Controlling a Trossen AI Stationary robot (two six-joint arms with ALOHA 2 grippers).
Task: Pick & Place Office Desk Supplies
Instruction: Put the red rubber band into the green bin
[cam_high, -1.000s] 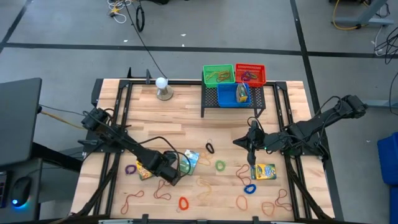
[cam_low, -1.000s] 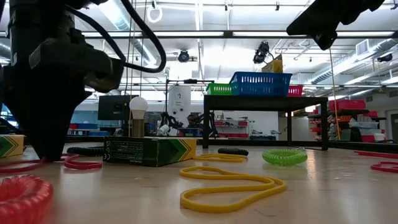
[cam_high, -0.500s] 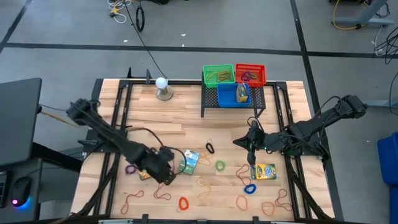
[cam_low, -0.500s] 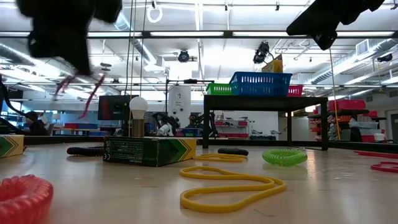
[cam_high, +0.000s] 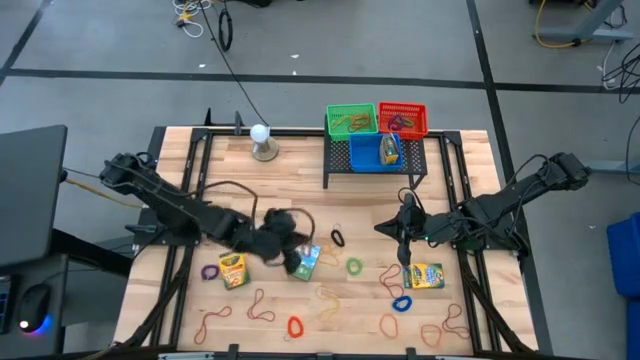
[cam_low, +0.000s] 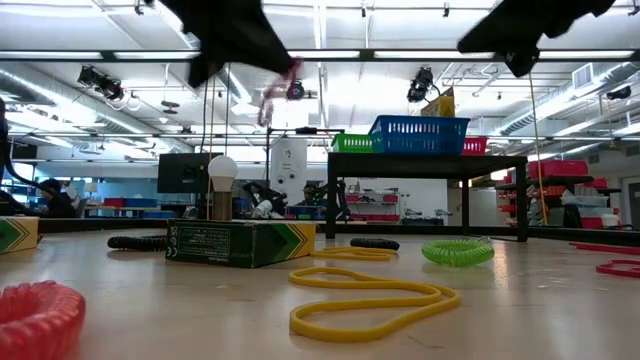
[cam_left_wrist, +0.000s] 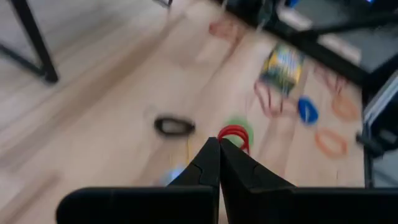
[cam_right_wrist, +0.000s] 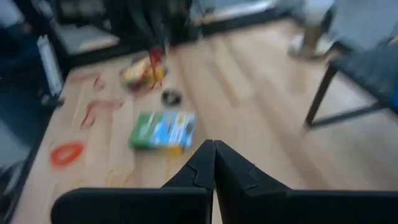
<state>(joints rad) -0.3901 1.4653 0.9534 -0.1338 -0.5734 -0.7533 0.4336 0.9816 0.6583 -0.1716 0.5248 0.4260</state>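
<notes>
- Since a second ago the left gripper (cam_high: 296, 262) has come up off the wood near the table's front left and swung toward the middle; it now rides above the green crayon box (cam_high: 308, 258).
- Its fingers are pressed together on a thin red rubber band (cam_left_wrist: 234, 133), whose loop pokes out past the tips in the left wrist view and dangles in mid-air in the low view.
- Over on the other side, the right gripper (cam_high: 404, 252) hasn't budged: it hangs closed and empty high above the table, behind and left of the yellow crayon box (cam_high: 425, 275).
- Most of the supplies lie scattered along the front half of the table (cam_high: 300, 190): tan bands, a green loop (cam_high: 354, 266), a blue loop (cam_high: 401, 302), a black loop (cam_high: 338, 238).
- To my eye the step in hand is carrying the band to the coloured bins on the black mesh rack (cam_high: 376, 160); the green bin (cam_high: 352, 122) already seems to hold bands.
- To do it well, I'd keep the pinch firm, travel high enough to clear the rack's edge, and let go only once squarely over the bin, since a limp band can catch on a rim.
</notes>
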